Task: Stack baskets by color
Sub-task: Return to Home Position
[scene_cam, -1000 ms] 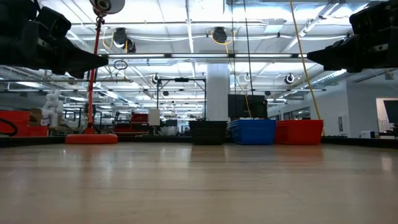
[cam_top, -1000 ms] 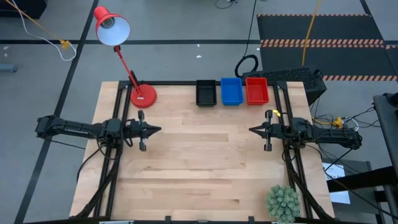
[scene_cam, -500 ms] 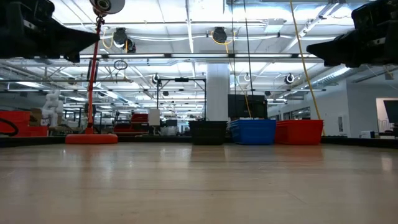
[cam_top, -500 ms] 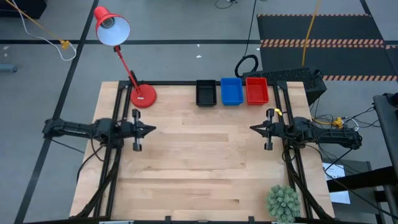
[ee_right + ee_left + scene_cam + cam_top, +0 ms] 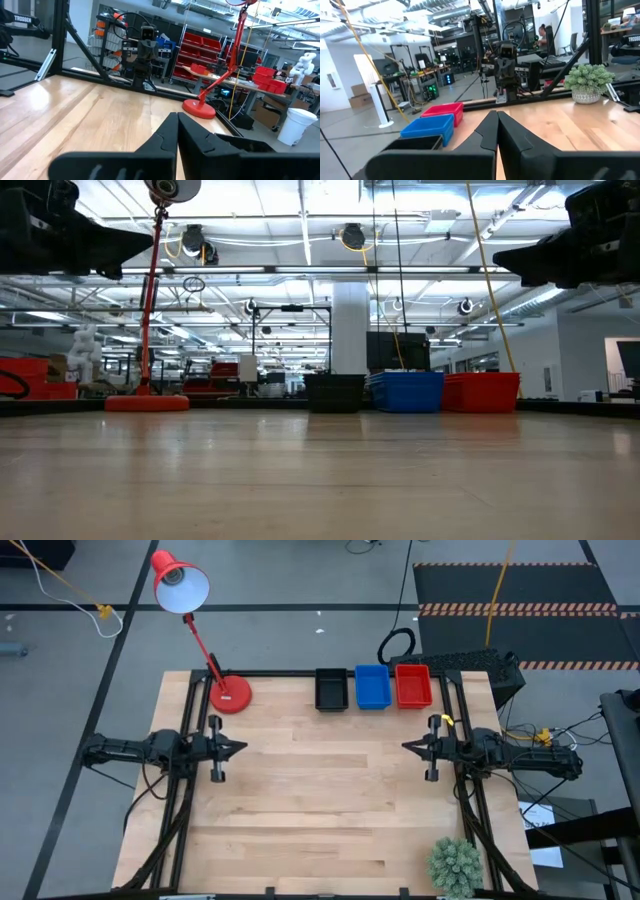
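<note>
Black baskets (image 5: 331, 689), blue baskets (image 5: 372, 686) and red baskets (image 5: 413, 685) sat in one row at the far edge of the desk (image 5: 320, 810). Black was leftmost, blue in the middle and red on the right, with their sides just beside each other. Each colour took up a single footprint; the count per pile could not be told. The row ran left to right. Each footprint's long axis ran crosswise to it, far edge toward near edge, open side up.

Left end effector (image 5: 238, 748) hung over the desk's left side, pointed toward the middle, fingers pressed together, holding nothing. Right end effector (image 5: 408, 747) mirrored it on the right side, also pinched closed and empty. Both were well apart from the baskets and raised off the wood in the low view.

Red lamp (image 5: 230, 695) base stood near the far left corner, left of the black baskets. Green plant (image 5: 455, 865) sat at the near right corner.
</note>
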Tool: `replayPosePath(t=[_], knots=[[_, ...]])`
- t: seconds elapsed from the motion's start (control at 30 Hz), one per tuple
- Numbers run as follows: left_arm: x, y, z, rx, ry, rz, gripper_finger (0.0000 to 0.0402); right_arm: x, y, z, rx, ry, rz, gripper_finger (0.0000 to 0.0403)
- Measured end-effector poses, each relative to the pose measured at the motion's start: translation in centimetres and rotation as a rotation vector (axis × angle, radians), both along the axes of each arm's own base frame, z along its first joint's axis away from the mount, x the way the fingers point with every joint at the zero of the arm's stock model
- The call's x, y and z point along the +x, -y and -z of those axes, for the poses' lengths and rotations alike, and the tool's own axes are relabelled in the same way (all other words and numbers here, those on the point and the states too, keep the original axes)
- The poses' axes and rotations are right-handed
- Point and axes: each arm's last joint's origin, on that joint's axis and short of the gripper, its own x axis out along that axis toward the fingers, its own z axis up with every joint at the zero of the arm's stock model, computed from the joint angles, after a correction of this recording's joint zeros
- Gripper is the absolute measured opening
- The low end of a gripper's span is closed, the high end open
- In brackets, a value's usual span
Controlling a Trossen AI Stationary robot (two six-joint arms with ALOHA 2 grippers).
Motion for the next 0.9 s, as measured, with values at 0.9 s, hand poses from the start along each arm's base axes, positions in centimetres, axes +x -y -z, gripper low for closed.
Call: replayPosePath(t=[0.9], knots=[[0.1,0.1,1.1,-0.011,-0.12,0.043,0.0018,0.0,0.0,0.0,0.0,0.0,0.0,0.0]])
